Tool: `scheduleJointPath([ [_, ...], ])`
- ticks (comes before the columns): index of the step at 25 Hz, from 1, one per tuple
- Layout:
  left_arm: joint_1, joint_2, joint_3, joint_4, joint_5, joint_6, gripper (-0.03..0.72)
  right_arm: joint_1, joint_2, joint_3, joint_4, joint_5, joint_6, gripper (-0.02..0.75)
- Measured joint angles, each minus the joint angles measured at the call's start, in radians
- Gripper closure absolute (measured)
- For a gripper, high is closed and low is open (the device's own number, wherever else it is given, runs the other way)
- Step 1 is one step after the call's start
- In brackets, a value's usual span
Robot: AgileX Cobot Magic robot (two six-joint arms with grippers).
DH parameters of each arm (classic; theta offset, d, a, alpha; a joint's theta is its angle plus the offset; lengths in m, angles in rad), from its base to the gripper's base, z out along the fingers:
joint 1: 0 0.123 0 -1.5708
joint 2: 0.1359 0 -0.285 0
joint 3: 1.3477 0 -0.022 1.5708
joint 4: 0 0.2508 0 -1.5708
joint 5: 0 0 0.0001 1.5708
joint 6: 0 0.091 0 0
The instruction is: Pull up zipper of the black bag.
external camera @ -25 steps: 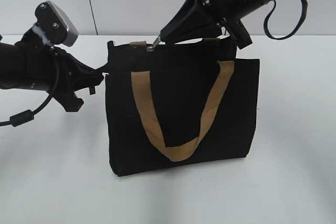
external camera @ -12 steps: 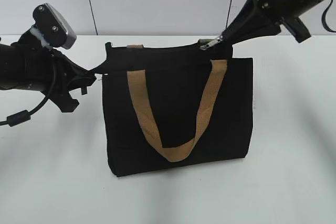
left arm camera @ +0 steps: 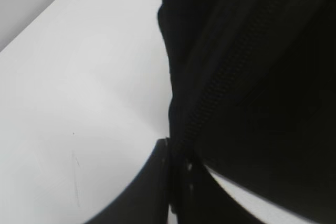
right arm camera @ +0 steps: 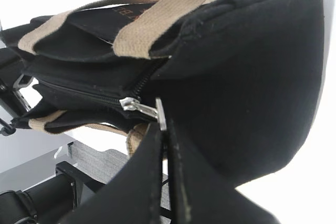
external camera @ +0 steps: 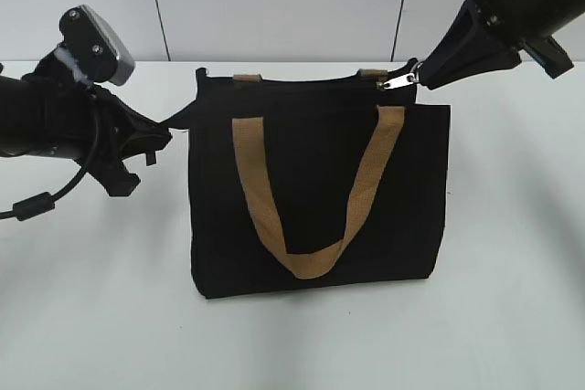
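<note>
The black bag [external camera: 315, 198] lies mid-table, its zipper [right arm camera: 100, 99] run to the 3 o'clock end, where the right gripper [external camera: 422, 74] pinches the pull tab [external camera: 398, 80]. The left gripper [external camera: 163, 132] clamps the 9 o'clock corner, so best keep both pulls level and opposed. Orange lettering inside is unreadable.

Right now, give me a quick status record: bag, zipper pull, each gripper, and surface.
bag: black bag lying on the white table, tan handle resting on its front
zipper pull: silver pull tab at the bag's top right corner; zipper teeth look joined behind the slider
right gripper: shut on the pull tab
left gripper: shut on the black fabric at the bag's top left corner
</note>
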Motion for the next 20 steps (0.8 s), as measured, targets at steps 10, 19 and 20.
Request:
scheduleJointPath([
  [10, 0.001, -0.001, 0.001, 0.007, -0.004, 0.000, 0.692, -0.006, -0.030, 0.000, -0.022, -0.015, -0.161, 0.646],
  [19, 0.003, -0.121, 0.001, 0.014, 0.019, -0.144, 0.246, -0.018, -0.148, 0.000, -0.025, 0.006, -0.290, 0.311],
  [20, 0.003, -0.142, 0.001, 0.015, 0.019, -0.173, 0.214, -0.018, -0.163, 0.000, -0.025, 0.008, -0.302, 0.307],
])
